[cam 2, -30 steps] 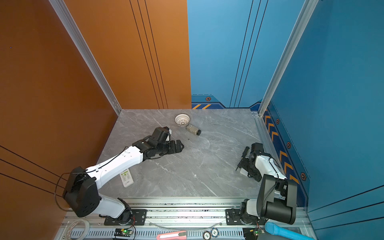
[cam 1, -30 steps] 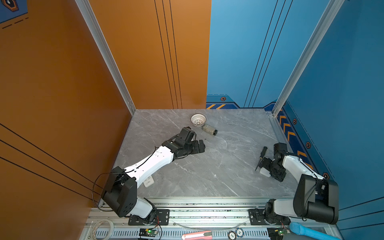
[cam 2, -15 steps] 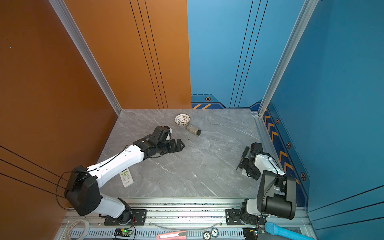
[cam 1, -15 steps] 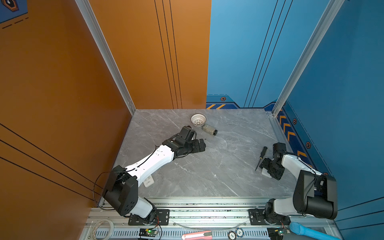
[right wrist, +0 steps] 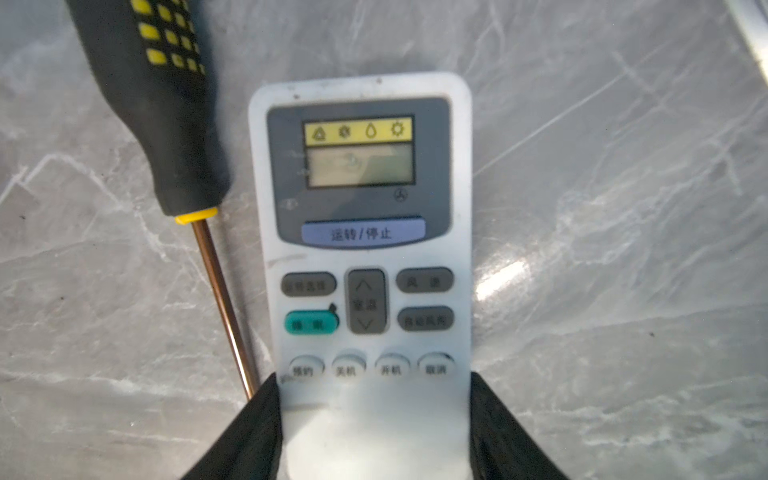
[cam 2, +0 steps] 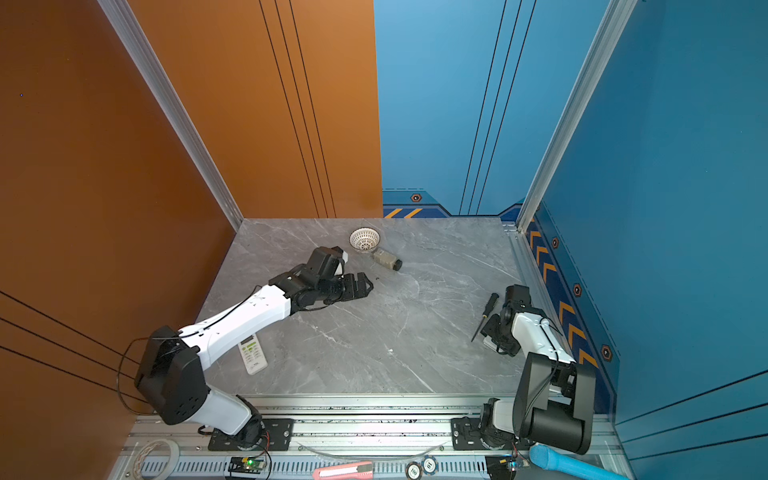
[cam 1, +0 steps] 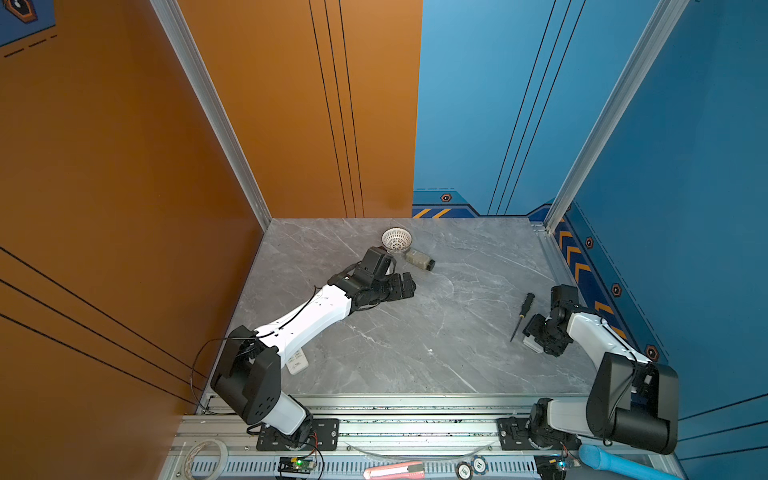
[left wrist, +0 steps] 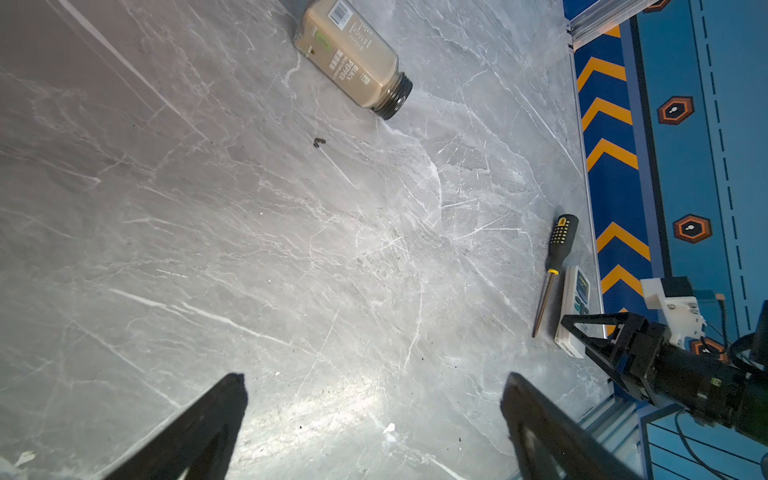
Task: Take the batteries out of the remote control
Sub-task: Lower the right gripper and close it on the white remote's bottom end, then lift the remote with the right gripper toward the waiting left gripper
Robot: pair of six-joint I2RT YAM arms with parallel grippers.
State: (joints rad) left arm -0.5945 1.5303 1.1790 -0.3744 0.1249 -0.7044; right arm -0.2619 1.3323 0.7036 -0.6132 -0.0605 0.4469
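Fingers (right wrist: pixel 249 436) of the right gripper (right wrist: pixel 372 376) clasp the remote control (right wrist: pixel 365 257) by its two long edges, below the buttons. It lies face up on the table (right wrist: pixel 602 208), just beside a screwdriver (right wrist: pixel 166 124). No batteries show; they are probably behind a cover on the underside. The shell looks light, stiff and smooth, so an edge grip may slip when it is turned over. The cells would be small, round and prone to roll. The left gripper (left wrist: pixel 374 376) hangs wide open over bare table, well apart.
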